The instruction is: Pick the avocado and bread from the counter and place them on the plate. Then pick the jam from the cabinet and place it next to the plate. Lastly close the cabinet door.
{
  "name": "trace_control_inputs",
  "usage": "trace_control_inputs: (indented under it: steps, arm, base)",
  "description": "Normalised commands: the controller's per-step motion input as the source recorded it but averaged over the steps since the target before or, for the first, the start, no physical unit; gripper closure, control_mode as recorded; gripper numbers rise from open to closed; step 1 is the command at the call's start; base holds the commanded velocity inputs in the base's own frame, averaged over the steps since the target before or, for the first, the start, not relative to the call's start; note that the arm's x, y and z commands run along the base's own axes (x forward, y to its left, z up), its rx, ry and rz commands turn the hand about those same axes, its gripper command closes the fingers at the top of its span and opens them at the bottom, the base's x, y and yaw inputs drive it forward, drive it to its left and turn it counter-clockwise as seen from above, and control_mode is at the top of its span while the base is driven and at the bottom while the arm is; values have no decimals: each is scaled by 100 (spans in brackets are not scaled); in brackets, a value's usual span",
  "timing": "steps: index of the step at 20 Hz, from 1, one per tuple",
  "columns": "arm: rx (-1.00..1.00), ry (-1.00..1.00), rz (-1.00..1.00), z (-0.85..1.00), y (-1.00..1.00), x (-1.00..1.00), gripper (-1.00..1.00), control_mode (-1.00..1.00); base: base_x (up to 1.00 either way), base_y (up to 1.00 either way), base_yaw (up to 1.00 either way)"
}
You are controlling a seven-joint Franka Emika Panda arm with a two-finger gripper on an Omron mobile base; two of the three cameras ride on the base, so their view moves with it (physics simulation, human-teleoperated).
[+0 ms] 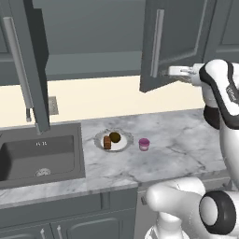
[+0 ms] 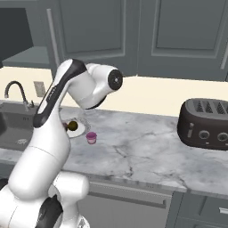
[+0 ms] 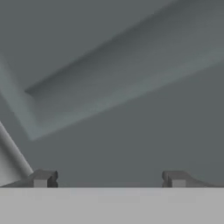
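Grey doors hang wide on the cabinet (image 1: 93,42), and closing them is the job we are on now. Our gripper (image 1: 179,71) is up high, right by the bottom edge of the right cabinet door (image 1: 175,42). In the hand view its two dark tips (image 3: 41,178) stand far apart with nothing between them, so it is open and holds nothing. We see the door's panel close in front of the tips, but we cannot tell for sure if they touch it yet.

Next we think the hand needs to press on the door and swing it back toward the cabinet. The left door (image 1: 25,60) also stands open over the sink (image 1: 39,156).

Down on the marble counter (image 1: 177,144) the rest looks done. The small white plate (image 1: 123,145) sits just right of the sink. On it lie the bread (image 1: 107,142), a little red-brown block, and the avocado (image 1: 115,137), a dark round lump, side by side. The jam (image 1: 144,144), a short pink jar, stands upright just beside the plate on its right.
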Motion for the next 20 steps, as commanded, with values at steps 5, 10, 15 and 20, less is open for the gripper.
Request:
trace_control_inputs:
  steps: [5,10,15,20]
  arm:
    - [-4,15,-5,-1,45,96,-100,-100]
    - [-5,19,-11,0,22,89,-100,-100]
    - [-11,12,-1,-1,0,52,-100,-100]
    - [-7,-3,-2,-10,-3,33,-100,-100]
  base:
    - [0,0,0]
    - [0,0,0]
    - [0,0,0]
    - [0,0,0]
